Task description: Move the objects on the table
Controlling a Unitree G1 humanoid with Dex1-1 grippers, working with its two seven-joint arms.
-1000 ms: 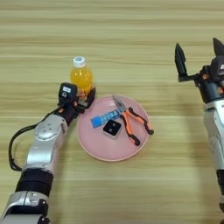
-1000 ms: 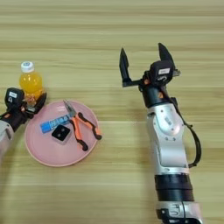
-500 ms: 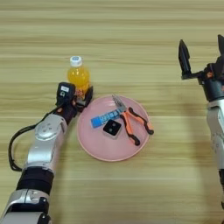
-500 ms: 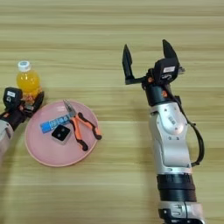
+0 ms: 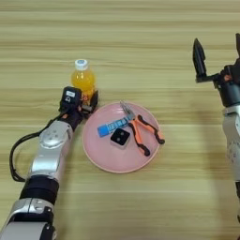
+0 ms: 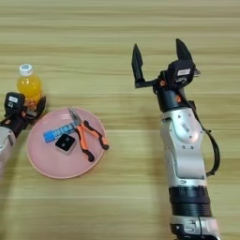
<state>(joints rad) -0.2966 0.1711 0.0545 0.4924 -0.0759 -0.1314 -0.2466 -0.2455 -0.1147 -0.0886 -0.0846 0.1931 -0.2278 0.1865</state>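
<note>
A small clear bottle of orange drink (image 5: 83, 78) with a white cap stands upright on the table (image 5: 140, 28), just beyond the left rim of a pink plate (image 5: 117, 162). My left gripper (image 5: 83, 100) is at the bottle's base, one black finger on each side, closed against it. Long-nosed pliers (image 5: 141, 130) with orange-and-black handles lie in the plate, nose pointing away from me. Far to the right, my right gripper (image 6: 159, 60) is raised over bare wood with its two fingers spread wide and nothing between them.
In the plate beside the pliers lie a small blue strip (image 5: 112, 126) and a small black square block (image 5: 120, 138). My right forearm (image 6: 185, 154) runs down the right side of the table.
My right gripper has drifted a little to the right and further away, still spread wide. The left gripper and bottle have barely moved.
</note>
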